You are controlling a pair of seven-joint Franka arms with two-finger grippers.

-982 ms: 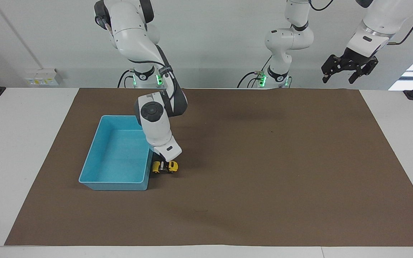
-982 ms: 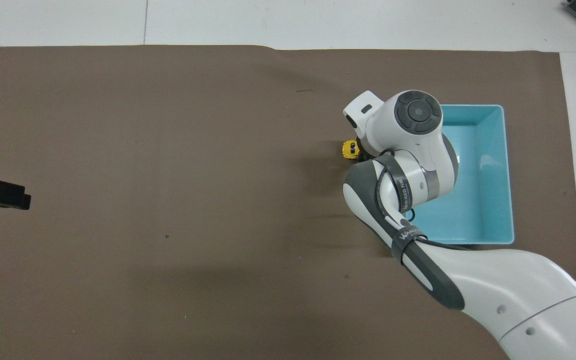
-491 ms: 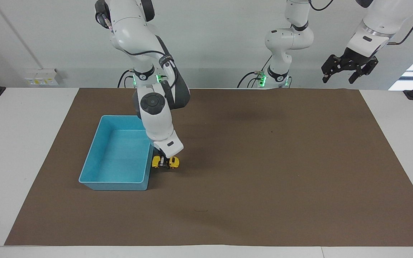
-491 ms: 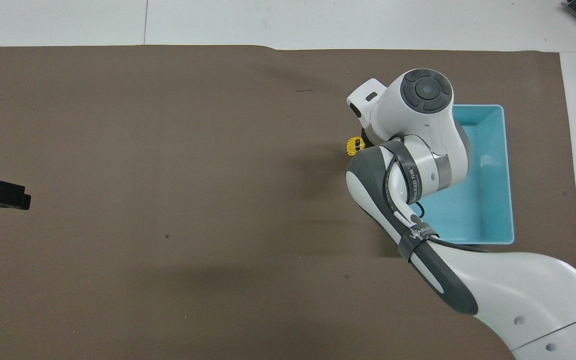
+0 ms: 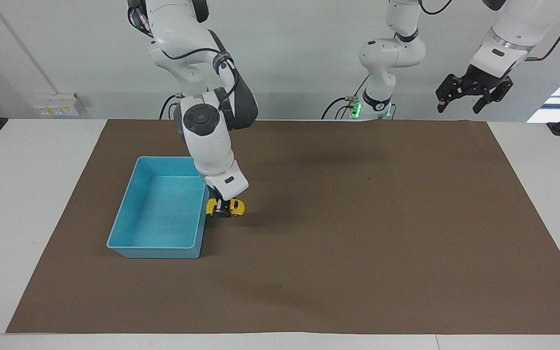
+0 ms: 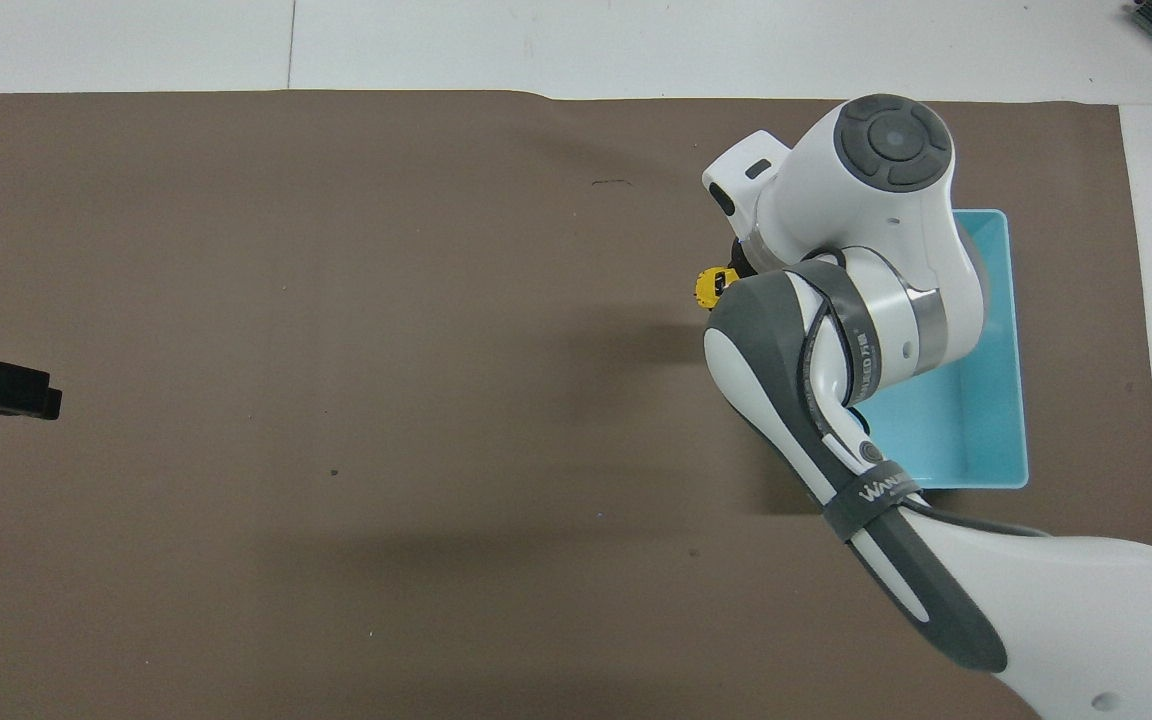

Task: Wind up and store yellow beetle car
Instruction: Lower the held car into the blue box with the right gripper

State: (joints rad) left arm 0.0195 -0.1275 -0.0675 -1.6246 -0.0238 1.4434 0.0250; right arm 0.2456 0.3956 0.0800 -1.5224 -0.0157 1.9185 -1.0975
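The light-blue tray (image 5: 156, 214) holds nothing. Just beside its wall toward the table's middle, the right gripper (image 5: 221, 210) is clamped on the yellow beetle car (image 5: 226, 208), lifted over the brown mat (image 5: 358, 233). The left gripper (image 5: 472, 95) waits with fingers spread, raised over the left arm's end of the table.

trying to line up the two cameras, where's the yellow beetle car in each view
Facing view: the yellow beetle car is held in the right gripper, up off the brown mat beside the light-blue tray.
Overhead view: only one end of the car shows, at the edge of the right arm's wrist.
Shared landmark: the tray, at the right arm's end of the table.
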